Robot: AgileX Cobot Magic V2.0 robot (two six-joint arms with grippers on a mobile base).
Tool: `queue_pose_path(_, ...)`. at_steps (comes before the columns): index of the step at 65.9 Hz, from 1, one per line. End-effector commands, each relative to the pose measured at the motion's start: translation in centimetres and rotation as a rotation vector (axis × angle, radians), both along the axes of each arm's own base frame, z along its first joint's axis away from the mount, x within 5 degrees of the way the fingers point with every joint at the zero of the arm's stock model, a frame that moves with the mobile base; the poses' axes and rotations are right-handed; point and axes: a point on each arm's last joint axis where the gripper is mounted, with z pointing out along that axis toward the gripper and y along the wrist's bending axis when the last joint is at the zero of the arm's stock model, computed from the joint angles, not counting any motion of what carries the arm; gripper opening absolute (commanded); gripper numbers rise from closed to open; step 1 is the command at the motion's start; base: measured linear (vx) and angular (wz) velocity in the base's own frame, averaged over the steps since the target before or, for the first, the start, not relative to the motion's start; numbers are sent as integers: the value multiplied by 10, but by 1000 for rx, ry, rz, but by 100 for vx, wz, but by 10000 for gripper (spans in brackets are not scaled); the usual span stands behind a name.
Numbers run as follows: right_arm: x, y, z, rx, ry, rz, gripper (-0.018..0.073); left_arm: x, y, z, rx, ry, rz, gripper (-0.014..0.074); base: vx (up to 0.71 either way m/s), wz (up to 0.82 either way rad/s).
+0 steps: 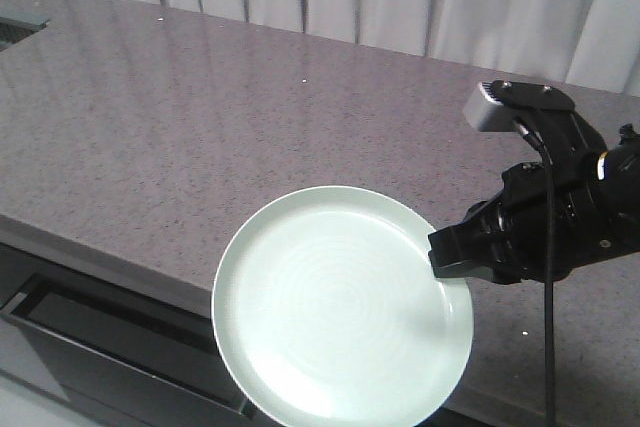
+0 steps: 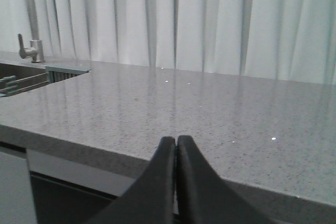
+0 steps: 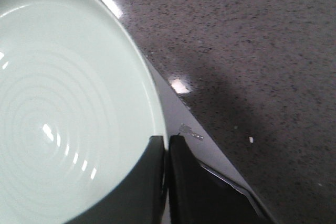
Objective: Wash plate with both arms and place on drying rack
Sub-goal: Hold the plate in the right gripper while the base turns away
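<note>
I find the right gripper clamped on the right rim of the plate, which appears held aloft, partly out past the front edge of the countertop and borne at that one point only. The left gripper has its fingers pressed together on nothing and lends no support. I judge the chief hazard to be the smooth rim pivoting or slipping in that pinch during any quick swing, dropping the plate against the counter edge.
</note>
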Motion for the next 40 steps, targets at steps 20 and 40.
queue_pose_path(20,-2,1,16,53,-72,-14,-9,-3,0,17,-12,-116,-5,-7,-10,43)
queue_pose_path(40,-2,1,16,53,-72,-14,-9,-3,0,17,-12,-116,-5,-7,-10,53)
